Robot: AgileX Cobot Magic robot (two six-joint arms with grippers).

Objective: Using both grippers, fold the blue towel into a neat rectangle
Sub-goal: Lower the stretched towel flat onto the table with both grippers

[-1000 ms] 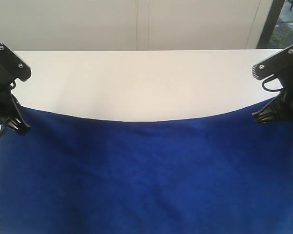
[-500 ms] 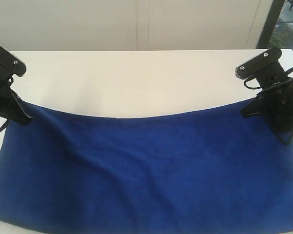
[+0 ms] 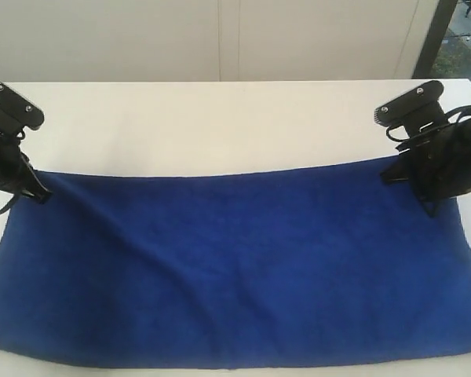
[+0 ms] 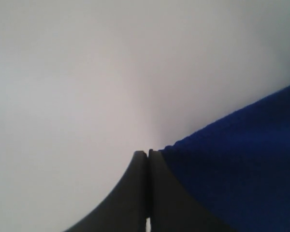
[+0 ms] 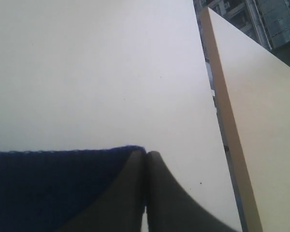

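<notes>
White table (image 3: 220, 126) fills most of the exterior view, running back to pale wall panels (image 3: 220, 39). Across its near half lies the blue towel (image 3: 235, 267), spread wide and mostly flat, with a few soft creases slanting in from its left side. Its far edge runs almost straight from one arm to the other, while its near edge sits close to the bottom of that view. The towel's far left corner ends at the left gripper (image 3: 38, 192) and its far right corner at the right gripper (image 3: 392, 174). The two black grippers are well apart, one at each side of the table.

In the left wrist view the left gripper (image 4: 148, 152) has its fingers (image 4: 130, 193) pressed together with only a hairline seam between them. The towel (image 4: 241, 169) comes up to the tips on one side, its corner pinched there. In the right wrist view the right gripper (image 5: 146, 152) is likewise closed tight, finger (image 5: 169, 193) against finger. The towel's (image 5: 53, 188) stitched corner runs right into the seam at the tips, over bare table (image 5: 111, 72).
</notes>
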